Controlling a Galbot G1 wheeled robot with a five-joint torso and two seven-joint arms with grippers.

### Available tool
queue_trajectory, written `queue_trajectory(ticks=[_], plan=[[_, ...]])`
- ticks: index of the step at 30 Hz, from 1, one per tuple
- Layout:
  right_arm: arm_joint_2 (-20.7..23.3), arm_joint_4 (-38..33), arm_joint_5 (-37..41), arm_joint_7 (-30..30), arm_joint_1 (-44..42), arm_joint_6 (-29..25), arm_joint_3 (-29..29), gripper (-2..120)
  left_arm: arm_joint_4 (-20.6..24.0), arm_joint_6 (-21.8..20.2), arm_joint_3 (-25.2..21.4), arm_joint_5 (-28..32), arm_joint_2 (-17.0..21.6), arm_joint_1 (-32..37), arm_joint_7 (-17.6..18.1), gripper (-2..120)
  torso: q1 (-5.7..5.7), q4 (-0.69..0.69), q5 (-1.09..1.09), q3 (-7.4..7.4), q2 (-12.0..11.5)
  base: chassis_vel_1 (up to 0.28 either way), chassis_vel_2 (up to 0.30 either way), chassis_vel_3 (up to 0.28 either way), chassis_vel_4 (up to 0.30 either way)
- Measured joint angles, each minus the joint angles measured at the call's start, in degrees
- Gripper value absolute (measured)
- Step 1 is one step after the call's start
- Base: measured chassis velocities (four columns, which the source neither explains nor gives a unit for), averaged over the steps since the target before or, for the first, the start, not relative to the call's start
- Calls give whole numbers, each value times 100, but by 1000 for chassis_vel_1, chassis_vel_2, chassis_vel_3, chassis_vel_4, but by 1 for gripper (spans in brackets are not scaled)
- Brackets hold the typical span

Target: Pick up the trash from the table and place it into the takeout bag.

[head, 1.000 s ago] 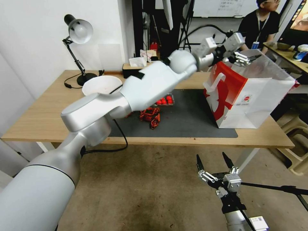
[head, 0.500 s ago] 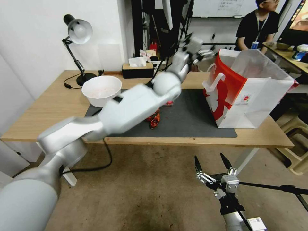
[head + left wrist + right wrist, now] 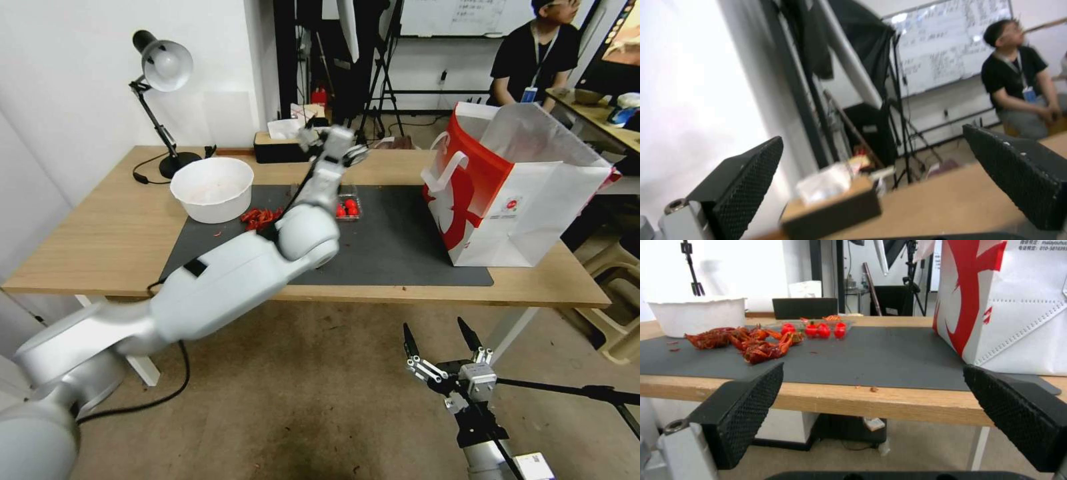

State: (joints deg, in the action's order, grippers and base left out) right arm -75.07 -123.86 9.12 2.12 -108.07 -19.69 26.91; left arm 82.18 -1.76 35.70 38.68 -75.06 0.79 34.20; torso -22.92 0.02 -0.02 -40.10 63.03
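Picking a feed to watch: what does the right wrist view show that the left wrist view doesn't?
Right wrist view: red crayfish shells and a clear container of red fruit on the dark mat, a white bowl, the takeout bag. Left wrist view: a whiteboard behind. Both: the wooden table and tissue box, with right gripper and left gripper each open.

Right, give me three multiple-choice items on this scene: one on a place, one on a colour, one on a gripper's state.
1. Where is the left gripper?
A. above the mat's far edge
B. inside the takeout bag
C. below the table

2. What colours is the takeout bag?
A. blue and white
B. red and white
C. plain brown

3. How is the right gripper?
A. shut on a can
B. shut, empty
C. open, empty

Answers: 1 A, it hangs over the table near the tissue box. 2 B, red side, white front. 3 C, fingers spread, nothing between.
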Motion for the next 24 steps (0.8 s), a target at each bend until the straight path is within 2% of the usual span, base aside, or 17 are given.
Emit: queue_trajectory(ticks=[1,3,4,7,8,9,10,11,12,15,16,18,19,24], plan=[[0,0,0,0,0,0,0,100,0,0,0,0,0,0,0,100,0,0,0,0,0,0,0,0,0],[6,-27,-18,5,-5,13,2,100,473,-312,-4,-239,294,280,591,100,0,-4,3,0,0,0,0,0,0],[6,-27,-18,5,-5,13,2,100,473,-312,-4,-239,294,280,591,100,0,-4,3,0,0,0,0,0,0],[-15,-51,-56,7,-30,16,-11,100,1113,-857,-255,-412,809,832,1061,100,0,-3,1,0,0,0,0,0,0],[-15,-51,-56,7,-30,16,-11,100,1113,-857,-255,-412,809,832,1061,100,0,-3,1,0,0,0,0,0,0],[-14,-55,-60,7,-38,15,-11,100,1272,-900,-364,-442,977,1028,1096,100,0,-4,1,0,0,0,0,0,0],[-13,-72,-62,10,-54,2,-8,100,1649,-894,-648,-512,1353,1524,1047,100,0,-2,0,0,0,0,0,0,0],[-6,-77,-62,19,-64,-9,-1,100,1846,-885,-817,-559,1555,1831,1004,100,0,-2,0,0,-1,0,0,0,0],[-6,-77,-62,19,-64,-9,-1,100,1846,-885,-817,-559,1555,1831,1004,100,0,-2,0,0,-1,0,0,0,0],[27,-78,-44,29,-91,-47,28,100,2366,-784,-1562,-917,2133,2975,801,100,0,-1,0,0,0,0,0,0,0],[27,-78,-44,29,-91,-47,28,100,2366,-784,-1562,-917,2133,2975,801,100,0,-1,0,0,0,0,0,0,0],[35,-69,-61,30,-98,-85,-8,100,2608,-745,-2087,-1056,2328,3488,742,100,0,-1,1,0,-1,0,0,0,0],[35,-69,-61,30,-98,-85,-8,100,2608,-745,-2087,-1056,2328,3488,742,100,0,-1,1,0,-1,0,0,0,0],[80,-64,-129,32,-112,-92,-64,100,3073,-881,-2725,-1152,2540,4220,821,100,0,-3,2,0,0,0,0,0,0]])
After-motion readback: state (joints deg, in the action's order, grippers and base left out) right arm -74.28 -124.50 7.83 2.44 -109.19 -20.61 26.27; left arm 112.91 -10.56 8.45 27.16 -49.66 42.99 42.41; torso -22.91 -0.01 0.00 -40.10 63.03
